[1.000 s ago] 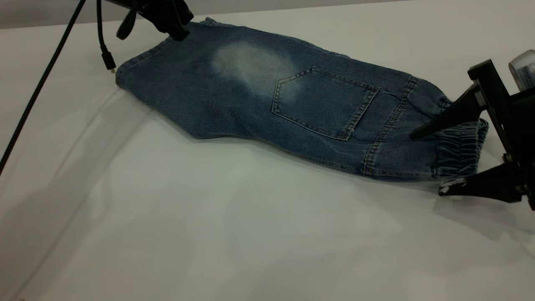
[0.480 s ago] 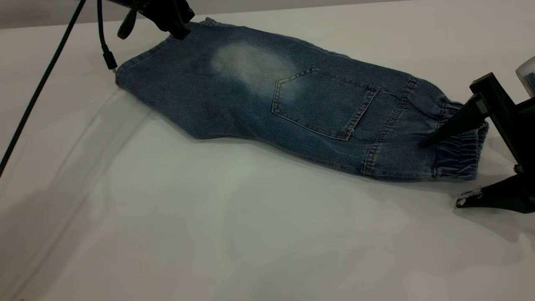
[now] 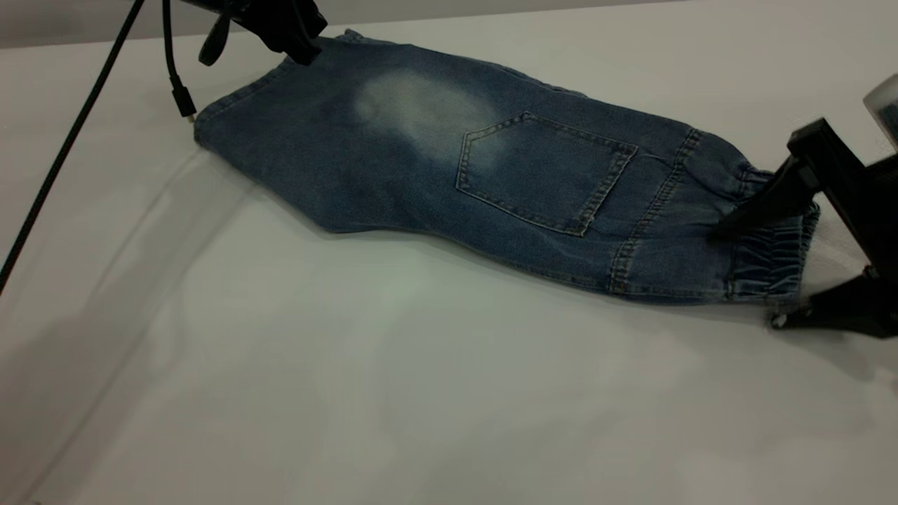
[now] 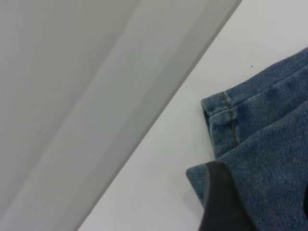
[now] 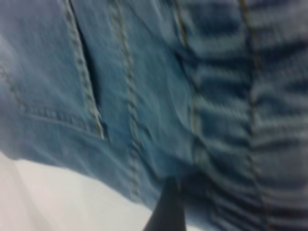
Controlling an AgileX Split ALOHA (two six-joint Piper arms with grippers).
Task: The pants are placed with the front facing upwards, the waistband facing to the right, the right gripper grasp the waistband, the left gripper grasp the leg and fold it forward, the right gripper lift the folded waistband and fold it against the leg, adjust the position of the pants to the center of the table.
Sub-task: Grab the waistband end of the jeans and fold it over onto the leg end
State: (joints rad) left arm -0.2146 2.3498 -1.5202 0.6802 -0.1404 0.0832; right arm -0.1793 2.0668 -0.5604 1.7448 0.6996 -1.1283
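Exterior view: we see the pants flat on the bench. Our right gripper spreads wide around the waistband; our left gripper meets the leg hem, grip unclear.

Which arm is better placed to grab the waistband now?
Right. The right gripper is open, one finger over the waistband and the other at table level by its near corner. The left gripper is at the far leg hem of the pants.
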